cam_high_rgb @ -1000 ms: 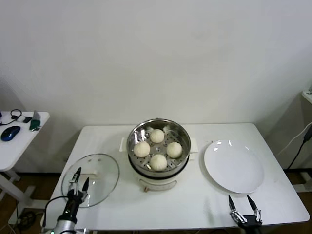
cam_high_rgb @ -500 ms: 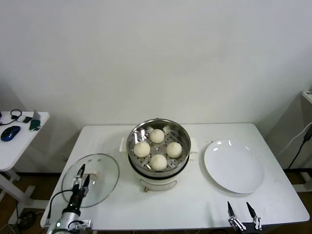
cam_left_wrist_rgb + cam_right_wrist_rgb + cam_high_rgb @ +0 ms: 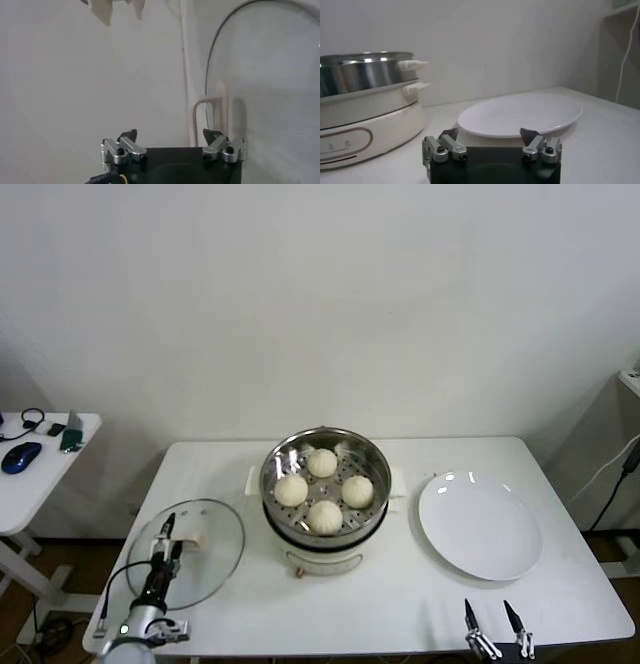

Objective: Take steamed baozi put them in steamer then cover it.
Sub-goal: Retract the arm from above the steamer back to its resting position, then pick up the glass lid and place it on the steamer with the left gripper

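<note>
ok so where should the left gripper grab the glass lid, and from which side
By the white handle at the centre of the cover, coming straight down from above. The lid lies flat on the table, so its rim offers no purchase; the raised handle does. The left gripper is open above it.

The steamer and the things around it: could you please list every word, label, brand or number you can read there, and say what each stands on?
No text can be read in any view.
steamer: its white base carries an oval outline with small marks, seen in the right wrist view; too small to read.
cover: no lettering visible.
white plate: plain.
steamed baozi: unmarked.
</note>
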